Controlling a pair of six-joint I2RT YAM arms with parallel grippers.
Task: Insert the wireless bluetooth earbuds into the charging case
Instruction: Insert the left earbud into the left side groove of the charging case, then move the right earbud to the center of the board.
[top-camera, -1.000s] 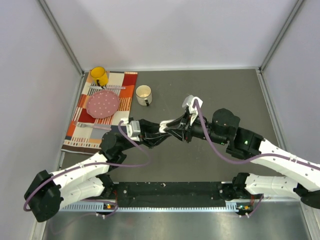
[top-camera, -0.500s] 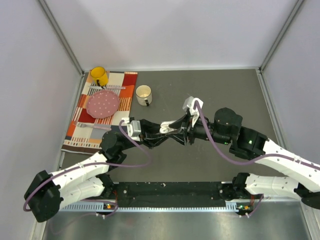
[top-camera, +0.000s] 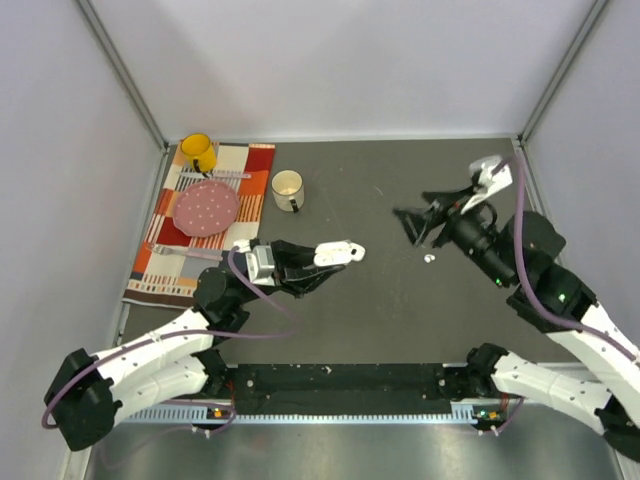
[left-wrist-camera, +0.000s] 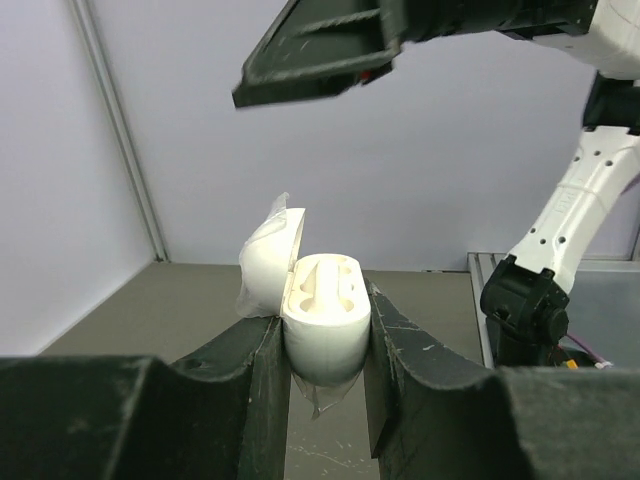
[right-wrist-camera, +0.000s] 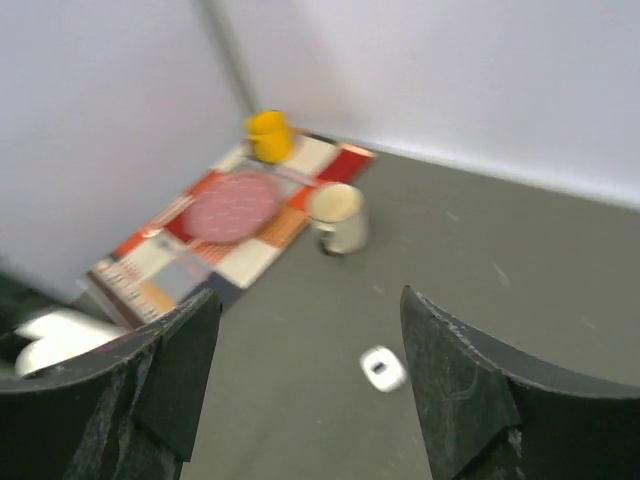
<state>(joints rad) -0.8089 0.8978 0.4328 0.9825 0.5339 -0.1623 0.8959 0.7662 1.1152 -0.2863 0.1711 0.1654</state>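
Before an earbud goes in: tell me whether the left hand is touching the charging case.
Touching. The left wrist view shows the left hand pressed against both sides of the charging case, no gap.

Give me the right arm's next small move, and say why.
Probably lower the open right claw onto the small white earbud lying on the table near it. The left claw holds the charging case with its lid open, and its sockets look empty, so an earbud needs fetching.
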